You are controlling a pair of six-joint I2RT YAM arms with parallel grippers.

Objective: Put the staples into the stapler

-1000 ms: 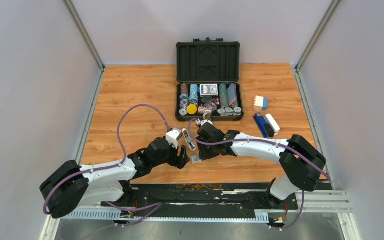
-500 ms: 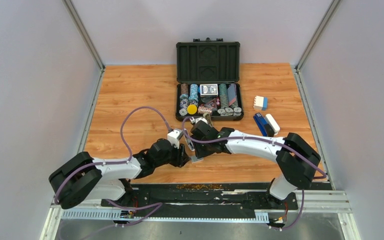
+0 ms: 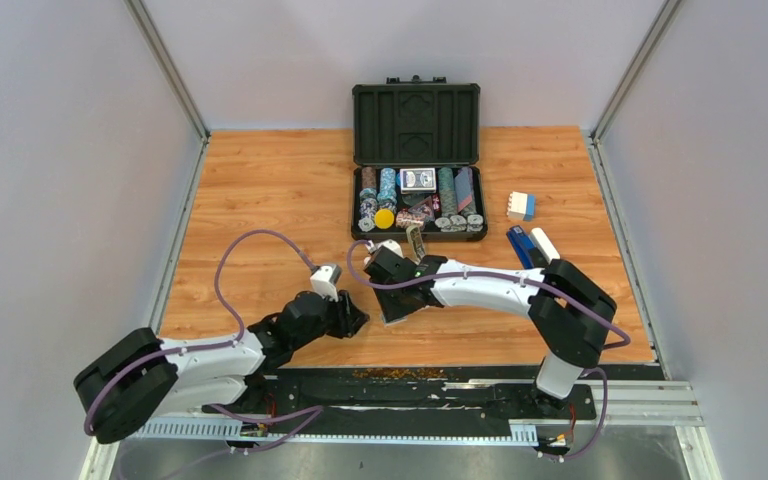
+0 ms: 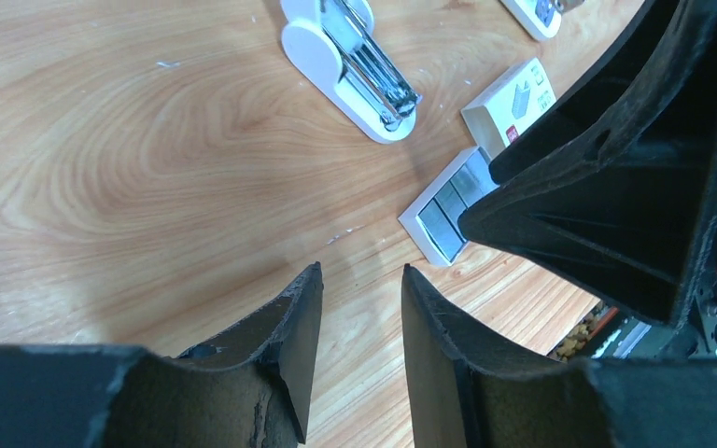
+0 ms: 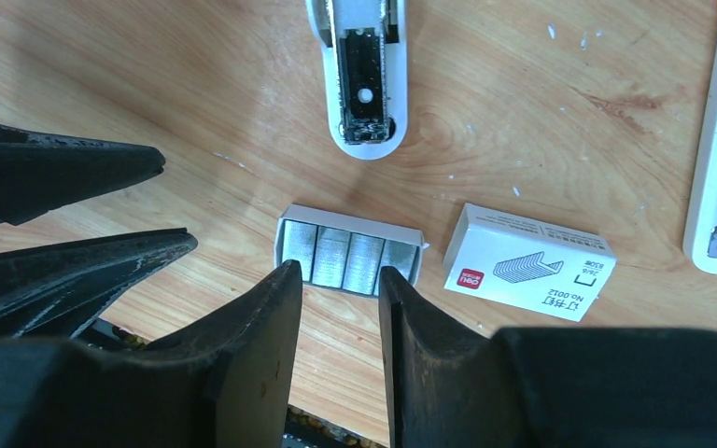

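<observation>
Hovering low over the staples, the right gripper has its jaws only a narrow way apart with nothing between them; bare wood and the edge of the tray show through the gap. That narrow set looks meant for pinching out a single strip rather than lifting the whole tray. The left gripper sits to the left of it, likewise slightly parted and empty. Its fingertips are over bare desk just beside the tray, probably placed there to steady the tray or to take a strip.

The staples are four silvery-grey blocks packed side by side in the shallow white card tray, open on top so they can be reached from above. The sleeve, white with a staple drawing printed on it, lies just beside the tray, not touching it. The stapler lies near the tray, swung open. Its white body is down and its silvery channel faces up, ready to take a strip; whether the channel is empty cannot be told. All of this sits in the near middle of the desk, on the near side of the black chip case.
</observation>
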